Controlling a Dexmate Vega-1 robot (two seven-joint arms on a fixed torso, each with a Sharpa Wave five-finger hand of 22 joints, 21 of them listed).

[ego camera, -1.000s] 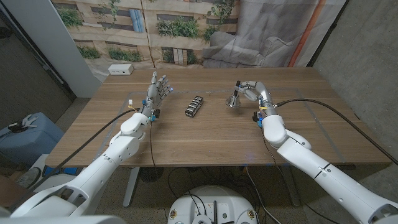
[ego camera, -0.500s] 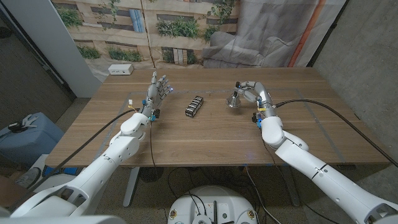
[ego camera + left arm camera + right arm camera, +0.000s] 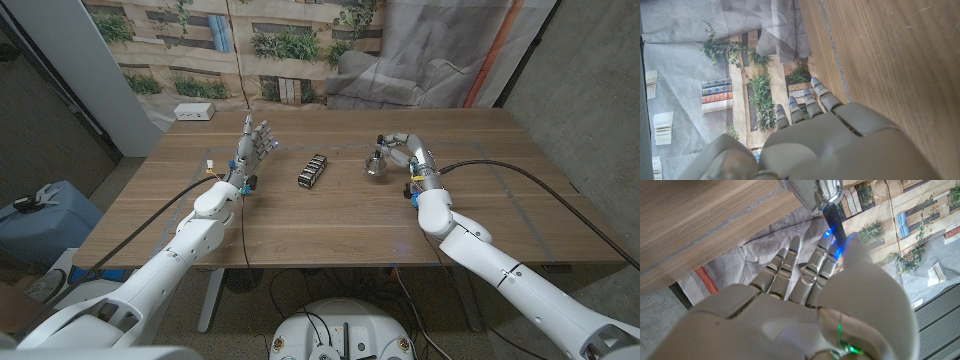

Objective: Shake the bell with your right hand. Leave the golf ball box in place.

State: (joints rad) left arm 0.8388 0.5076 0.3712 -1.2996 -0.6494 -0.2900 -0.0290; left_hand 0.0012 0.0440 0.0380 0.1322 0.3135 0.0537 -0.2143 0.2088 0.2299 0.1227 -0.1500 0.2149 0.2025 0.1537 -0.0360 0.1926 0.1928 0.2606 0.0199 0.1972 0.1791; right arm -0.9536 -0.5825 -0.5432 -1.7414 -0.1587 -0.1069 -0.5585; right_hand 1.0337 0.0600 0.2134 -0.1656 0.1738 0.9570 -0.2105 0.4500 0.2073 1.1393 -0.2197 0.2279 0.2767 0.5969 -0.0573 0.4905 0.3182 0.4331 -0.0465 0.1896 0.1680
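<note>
While the bell hangs in the grip: right hand (image 3: 405, 150) pinches its dark handle, silver bell (image 3: 375, 165) at six o'clock of the fingertips.
Left hand (image 3: 253, 148): fingers apart, holding nothing.
Golf ball box (image 3: 314, 170): at nine o'clock of the bell, apart from it.
Bell axis: handle toward the fingers, mouth tilted away.

Shiny metal bell (image 3: 376, 164), matt wooden table (image 3: 330, 225), smooth white plastic right hand (image 3: 405, 148).

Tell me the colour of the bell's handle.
Black, above a shiny silver bell body; the handle shows best in the right wrist view.
</note>
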